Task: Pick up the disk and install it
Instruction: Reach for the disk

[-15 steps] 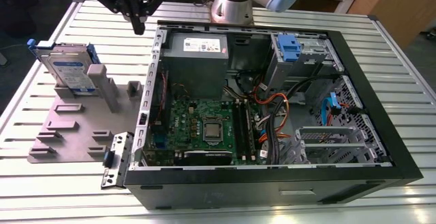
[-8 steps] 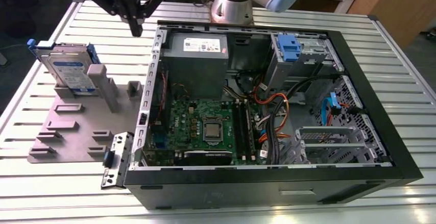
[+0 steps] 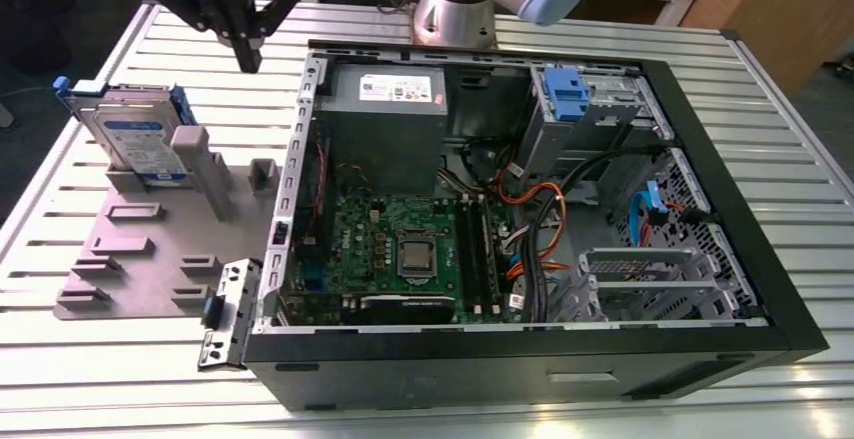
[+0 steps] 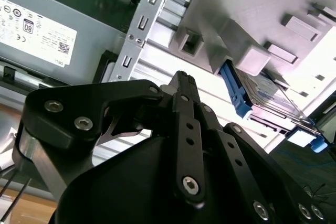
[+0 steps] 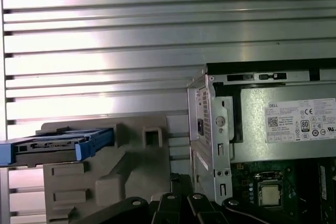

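Black tool (image 3: 250, 54) empty, fingers pressed together, near the flat silver-grey blue-railed disk (image 3: 136, 141) standing on edge in the grey plastic fixture (image 3: 140, 254) — I'd spread wide, centre over its top edge.

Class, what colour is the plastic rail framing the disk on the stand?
Blue; the rail shows best in the first wrist view.
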`<state>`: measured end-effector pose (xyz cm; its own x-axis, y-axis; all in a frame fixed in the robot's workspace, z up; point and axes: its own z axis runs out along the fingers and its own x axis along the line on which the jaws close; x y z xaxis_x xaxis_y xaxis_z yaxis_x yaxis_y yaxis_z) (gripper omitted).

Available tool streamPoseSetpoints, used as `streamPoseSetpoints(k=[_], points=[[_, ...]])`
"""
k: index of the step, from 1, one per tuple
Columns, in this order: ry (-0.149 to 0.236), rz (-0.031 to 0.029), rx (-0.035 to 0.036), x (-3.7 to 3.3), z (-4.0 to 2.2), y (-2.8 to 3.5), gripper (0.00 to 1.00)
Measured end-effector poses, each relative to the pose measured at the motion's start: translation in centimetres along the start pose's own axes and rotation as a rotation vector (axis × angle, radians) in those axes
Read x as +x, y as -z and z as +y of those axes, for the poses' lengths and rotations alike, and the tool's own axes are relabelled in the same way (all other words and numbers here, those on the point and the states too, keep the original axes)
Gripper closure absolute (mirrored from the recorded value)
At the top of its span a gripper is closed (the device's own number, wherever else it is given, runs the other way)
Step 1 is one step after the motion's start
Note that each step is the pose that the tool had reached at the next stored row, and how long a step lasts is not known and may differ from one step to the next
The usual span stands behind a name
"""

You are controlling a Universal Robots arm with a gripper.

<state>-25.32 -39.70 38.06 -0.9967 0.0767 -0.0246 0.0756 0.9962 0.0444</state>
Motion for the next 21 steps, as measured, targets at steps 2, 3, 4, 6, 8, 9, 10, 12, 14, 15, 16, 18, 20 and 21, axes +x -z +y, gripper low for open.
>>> streamPoseSetpoints(k=[2, 3, 4, 6, 8, 9, 10, 12, 14, 15, 16, 18, 20, 21], points=[[0.0, 0.0, 0.0, 0.37, 0.02, -0.09, 0.89], [0.0, 0.0, 0.0, 0.56, 0.04, -0.13, 0.89], [0.0, 0.0, 0.0, 0.74, 0.05, -0.17, 0.89], [0.0, 0.0, 0.0, 1.11, 0.07, -0.24, 0.89], [0.0, 0.0, 0.0, 1.45, 0.1, -0.33, 0.89], [0.0, -0.0001, -0.0001, 1.61, 0.12, -0.37, 0.89], [0.0, 0.0, 0.0, 1.77, 0.13, -0.41, 0.89], [0.0, -0.0001, -0.0001, 2.08, 0.16, -0.49, 0.89], [0.0, 0.0, 0.0, 2.39, 0.21, -0.56, 0.89], [0.0, 0.0, 0.0, 2.54, 0.23, -0.6, 0.89], [0.0, -0.0001, 0.0, 2.69, 0.26, -0.64, 0.89], [0.0, -0.0001, -0.0001, 2.98, 0.32, -0.72, 0.89], [-0.001, 0.0, 0.0, 3.26, 0.4, -0.8, 0.89], [0.0, 0.0, 0.0, 3.4, 0.45, -0.83, 0.89]])
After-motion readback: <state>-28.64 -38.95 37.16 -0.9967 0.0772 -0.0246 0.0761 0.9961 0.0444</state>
